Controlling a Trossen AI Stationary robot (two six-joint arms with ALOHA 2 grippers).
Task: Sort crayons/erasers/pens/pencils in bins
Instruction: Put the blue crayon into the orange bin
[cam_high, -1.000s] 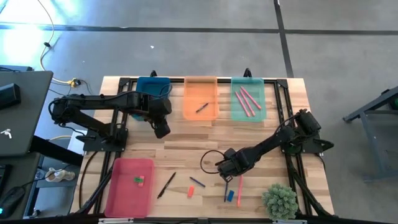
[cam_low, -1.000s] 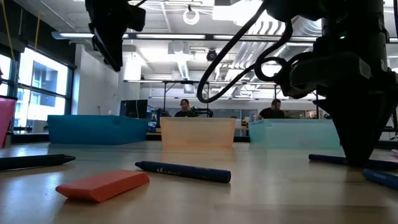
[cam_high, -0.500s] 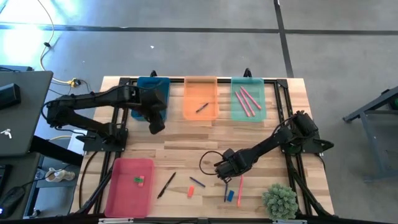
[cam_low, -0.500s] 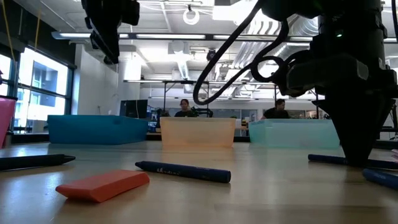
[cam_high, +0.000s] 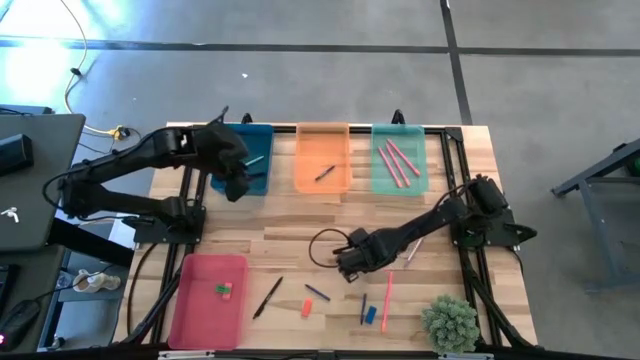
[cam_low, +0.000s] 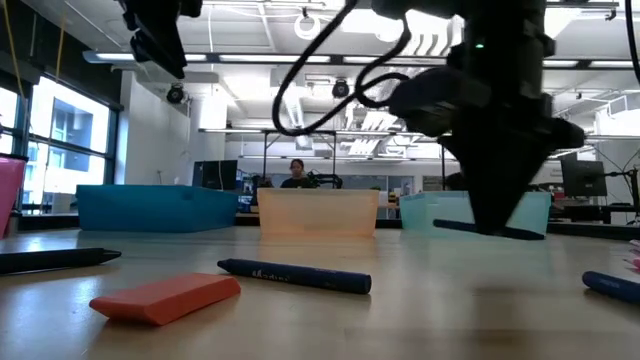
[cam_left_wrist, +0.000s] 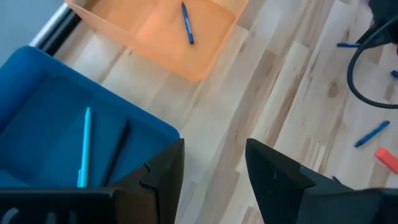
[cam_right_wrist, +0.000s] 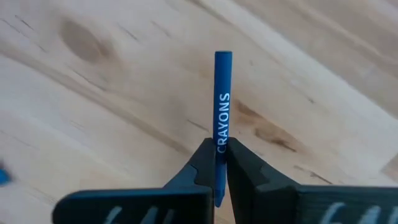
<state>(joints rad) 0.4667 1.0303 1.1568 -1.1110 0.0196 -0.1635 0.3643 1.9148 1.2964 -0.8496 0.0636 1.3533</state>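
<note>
The right end effector (cam_right_wrist: 216, 163), clamped on a blue crayon (cam_right_wrist: 222, 112) jutting forward past its fingertips, hangs above the bench (cam_high: 300, 235) mid-front, with the orange bin (cam_high: 322, 158) farther back and leftward; the left end effector (cam_left_wrist: 211, 168), fingers apart, hovers by the blue bin (cam_high: 247, 160).

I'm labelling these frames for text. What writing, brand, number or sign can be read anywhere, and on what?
"CRAYONS": white letters along the blue crayon pinched in the right gripper, held above the table.
Crayon on the table, low view: a pale mark on its side, too small to read.
Nothing readable on the bins or the room's screens.
</note>
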